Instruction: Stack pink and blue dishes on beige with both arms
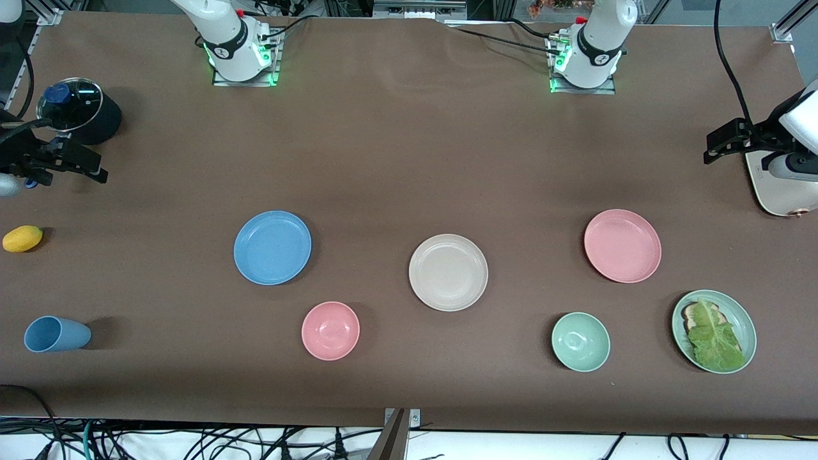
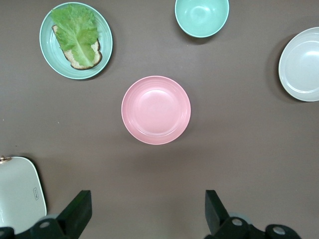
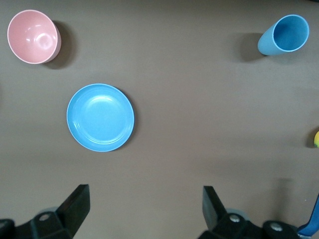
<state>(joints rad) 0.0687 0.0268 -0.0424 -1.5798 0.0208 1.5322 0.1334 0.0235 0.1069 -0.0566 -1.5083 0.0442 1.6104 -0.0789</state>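
Observation:
The beige plate (image 1: 448, 272) lies mid-table. The blue plate (image 1: 272, 247) lies toward the right arm's end, and the pink plate (image 1: 622, 245) toward the left arm's end; all three are empty and apart. My left gripper (image 1: 719, 144) hangs open over the table's edge at the left arm's end. In its wrist view the left gripper (image 2: 147, 196) is empty, with the pink plate (image 2: 156, 110) and the beige plate (image 2: 301, 64) in sight. My right gripper (image 1: 89, 167) is held up beside a black pot. It shows open and empty (image 3: 145, 190), with the blue plate (image 3: 100, 117) in view.
A black lidded pot (image 1: 77, 112), a yellow fruit (image 1: 22, 238) and a tipped blue cup (image 1: 56, 334) sit at the right arm's end. A pink bowl (image 1: 330, 330) and a green bowl (image 1: 580, 342) lie nearer the camera. A lettuce plate (image 1: 714, 331) and a white board (image 1: 776, 188) sit at the left arm's end.

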